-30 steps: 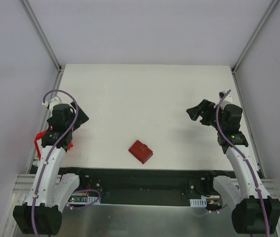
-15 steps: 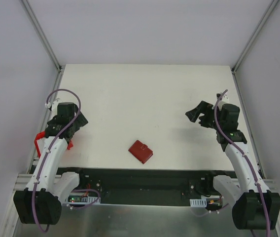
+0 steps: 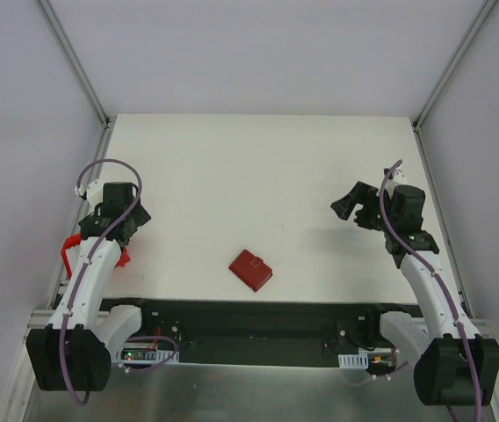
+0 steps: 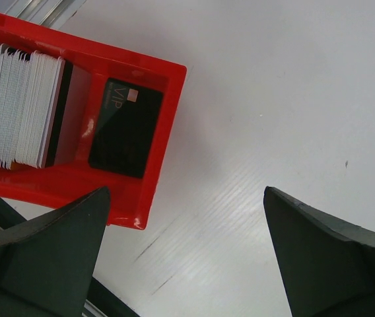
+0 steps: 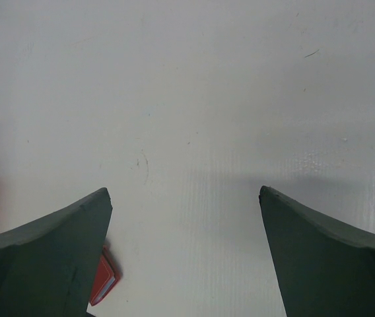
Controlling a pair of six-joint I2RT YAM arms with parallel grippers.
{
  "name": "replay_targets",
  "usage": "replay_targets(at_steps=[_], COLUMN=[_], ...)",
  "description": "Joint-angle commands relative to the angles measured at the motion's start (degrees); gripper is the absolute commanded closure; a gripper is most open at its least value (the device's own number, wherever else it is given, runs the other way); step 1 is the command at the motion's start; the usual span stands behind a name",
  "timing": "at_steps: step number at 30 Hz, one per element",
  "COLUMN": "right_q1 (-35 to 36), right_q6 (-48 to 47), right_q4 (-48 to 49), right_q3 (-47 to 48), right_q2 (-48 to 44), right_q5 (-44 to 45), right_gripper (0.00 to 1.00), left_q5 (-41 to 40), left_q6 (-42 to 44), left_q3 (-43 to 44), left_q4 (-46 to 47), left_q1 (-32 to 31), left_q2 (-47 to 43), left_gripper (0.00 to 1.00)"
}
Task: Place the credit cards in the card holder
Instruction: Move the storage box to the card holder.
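The card holder (image 3: 251, 269) is a small dark-red wallet, lying shut near the table's front edge; its corner shows in the right wrist view (image 5: 103, 282). The credit cards (image 4: 16, 112) stand as a pale stack on edge inside a bright red bin (image 4: 164, 142). A flat black piece marked VIP (image 4: 125, 127) lies in the bin beside them. My left gripper (image 4: 186, 191) is open and empty above the bin's right end, also seen from above (image 3: 125, 233). My right gripper (image 5: 183, 191) is open and empty over bare table at the right (image 3: 346, 206).
The red bin (image 3: 125, 257) sits at the table's left front edge, mostly hidden under my left arm. White walls enclose the table on the left, right and back. A metal rail runs along the front edge.
My left gripper has drawn back to the left and nearer, over the red bin. My right arm has shifted slightly nearer. The wallet has not moved.
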Motion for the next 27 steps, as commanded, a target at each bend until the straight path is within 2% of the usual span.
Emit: replay_targets(at_steps=[1, 27], right_q1=[-0.1, -0.2], right_q6=[-1.8, -2.5], right_q4=[-0.2, -1.9], right_q3=[1.7, 2.6], right_q2=[0.3, 1.9], right_q5=[1.0, 0.9], right_gripper=[0.04, 0.04], left_q5=[-2.7, -5.2], left_q6=[-1.2, -2.7], left_q3=[0.8, -0.9], left_q4=[-1.6, -1.6], left_q1=[0.8, 1.7], left_q2=[1.9, 8.5], left_gripper=[0.01, 0.01])
